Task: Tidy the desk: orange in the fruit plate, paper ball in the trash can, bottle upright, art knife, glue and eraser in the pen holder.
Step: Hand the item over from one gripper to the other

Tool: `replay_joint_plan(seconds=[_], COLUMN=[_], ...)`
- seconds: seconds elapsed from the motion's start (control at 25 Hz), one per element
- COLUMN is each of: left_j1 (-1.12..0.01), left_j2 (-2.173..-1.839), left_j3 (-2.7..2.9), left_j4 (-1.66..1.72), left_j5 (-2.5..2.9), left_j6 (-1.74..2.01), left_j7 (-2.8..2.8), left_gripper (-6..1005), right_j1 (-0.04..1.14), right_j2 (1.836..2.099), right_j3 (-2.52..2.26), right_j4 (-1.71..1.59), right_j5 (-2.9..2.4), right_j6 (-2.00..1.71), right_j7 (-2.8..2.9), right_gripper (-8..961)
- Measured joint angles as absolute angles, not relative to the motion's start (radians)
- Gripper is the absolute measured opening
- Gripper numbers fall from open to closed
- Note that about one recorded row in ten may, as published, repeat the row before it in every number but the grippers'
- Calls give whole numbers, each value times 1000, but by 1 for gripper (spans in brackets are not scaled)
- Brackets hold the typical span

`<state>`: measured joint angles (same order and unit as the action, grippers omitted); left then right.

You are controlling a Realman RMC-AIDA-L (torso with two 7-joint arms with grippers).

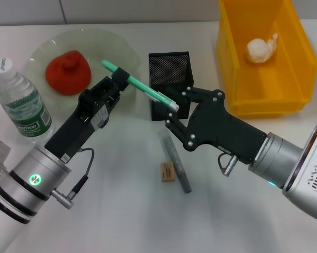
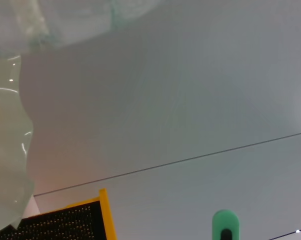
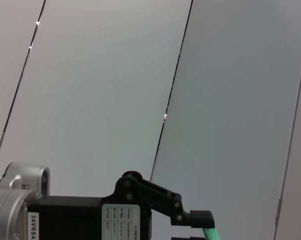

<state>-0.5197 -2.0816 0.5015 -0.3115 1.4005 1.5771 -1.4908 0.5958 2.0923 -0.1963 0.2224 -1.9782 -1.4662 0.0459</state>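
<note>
My left gripper [image 1: 121,79] is shut on the glue [image 1: 140,87], a long green stick with a white end, and holds it in the air in front of the black mesh pen holder [image 1: 169,71]. My right gripper [image 1: 175,108] is open, with its jaws on either side of the stick's white end. The grey art knife [image 1: 175,161] and the tan eraser [image 1: 167,172] lie on the desk below. The orange [image 1: 68,72] sits in the fruit plate [image 1: 114,42]. The paper ball [image 1: 261,49] lies in the yellow trash can [image 1: 285,100]. The bottle [image 1: 21,103] stands upright at the left.
The white desk [image 1: 121,200] is bare in front of both arms. The left wrist view shows the glue's green end [image 2: 224,225], the pen holder's mesh [image 2: 55,222] and the plate's glass rim [image 2: 10,150]. The right wrist view shows the left gripper's body [image 3: 120,215].
</note>
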Motion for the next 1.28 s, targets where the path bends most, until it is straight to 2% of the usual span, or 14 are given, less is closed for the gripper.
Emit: replay_joint_plan(seconds=[0.2, 1.28], left_j1=[-520, -518], left_j2=[-2082, -2082], left_j3=[502, 505], left_j4=[-311, -311], left_j5=[1400, 1400], left_j6=[1577, 1583], left_j7=[-1489, -1480], left_gripper=[188, 189], right_j1=[595, 602], right_j2=[2092, 2092], right_j3=[-196, -183], right_j4=[223, 236], right_j5=[-1980, -1979], right_j6=[-1460, -1455], right_j7=[46, 46], right_gripper=[274, 166])
